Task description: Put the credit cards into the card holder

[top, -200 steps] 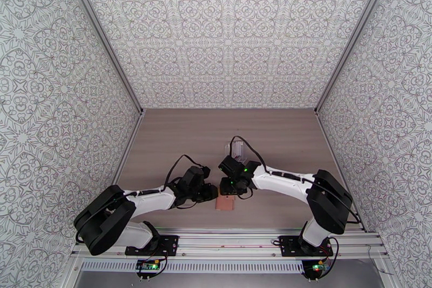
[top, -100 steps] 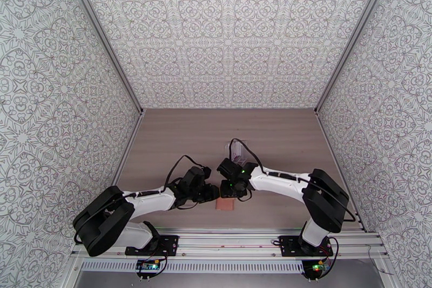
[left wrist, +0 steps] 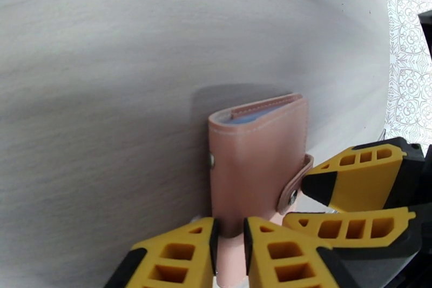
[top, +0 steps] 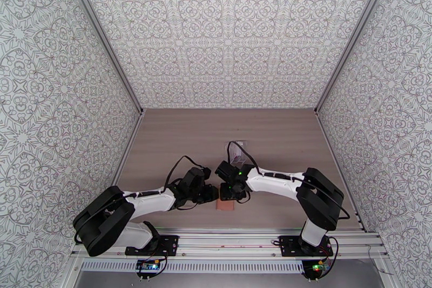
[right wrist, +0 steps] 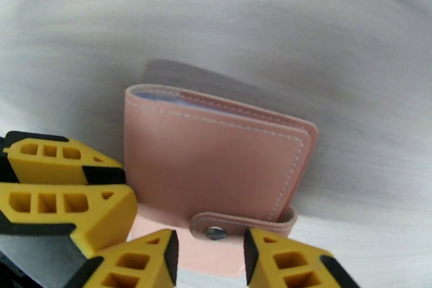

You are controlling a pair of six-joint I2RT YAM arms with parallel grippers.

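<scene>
Left gripper (left wrist: 229, 240) was clamped on the card holder (left wrist: 254, 165) at its near edge, steadying it. Right gripper (right wrist: 210, 251) fingers stood apart astride the snap tab (right wrist: 243, 224) (probably to unsnap it; grip unclear).

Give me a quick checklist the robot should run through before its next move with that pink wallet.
1. Left gripper has hold of the card holder: ok. Its fingers pinch the holder's near edge.
2. Right gripper is lined up with the snap tab: ok. The tab sits just ahead of its fingertips.
3. Right gripper is actually pinching the tab: cannot tell.
4. Card holder is open enough to take a card: not ok. It is folded shut, and only a sliver of blue-grey lining shows at its far edge.
5. Snap is undone: cannot tell.
</scene>
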